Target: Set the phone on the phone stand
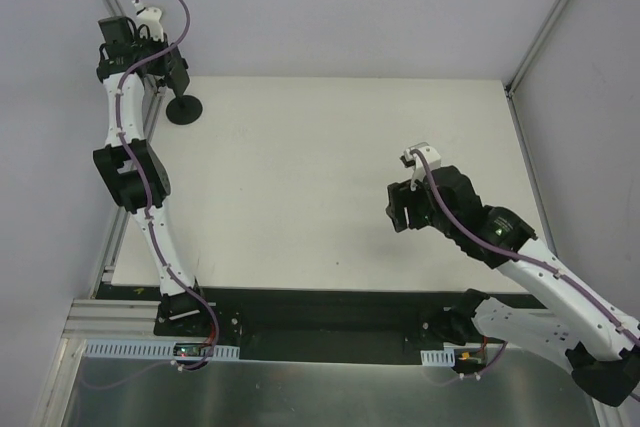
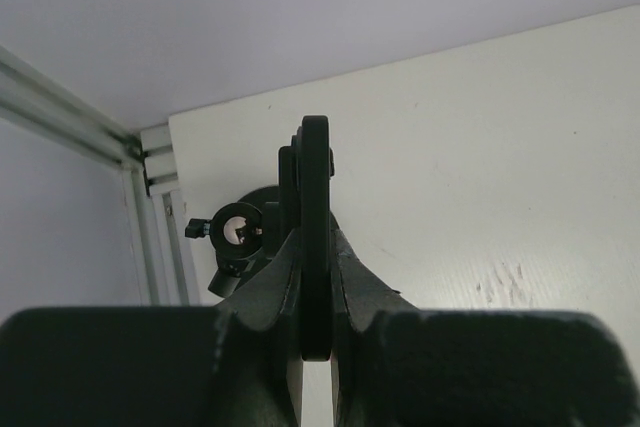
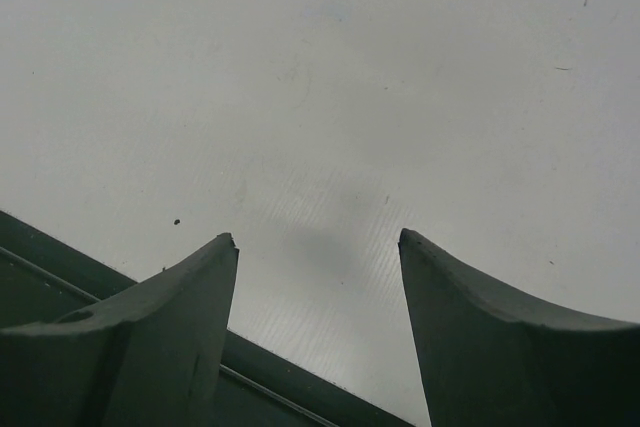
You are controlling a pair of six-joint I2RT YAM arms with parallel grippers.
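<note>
1. Where the table point(image 1: 330, 167) meets its far left corner, the top view shows the stand point(image 1: 185, 107) with its disc nearest us. The left gripper point(image 1: 172, 72) sits just behind it, against the wall. The right gripper point(image 1: 400, 209) hangs over the right half of the table, well apart from the stand.
2. From the left wrist, the left gripper point(image 2: 316, 247) has its fingers point(image 2: 365, 287) pressed narrow on both faces of the stand's point(image 2: 316, 167) thin plate, which is seen edge-on. The clamp head point(image 2: 237, 230), a small ring with knobs, shows behind and to the left, near the corner rail point(image 2: 60, 107). I cannot tell whether the stand touches the table point(image 2: 480, 147).
3. From the right wrist, the right gripper point(image 3: 318, 247) is spread wide, its fingers point(image 3: 160, 317) holding nothing. Bare table point(image 3: 350, 67) lies below, with a dark edge strip point(image 3: 40, 267) at lower left.
</note>
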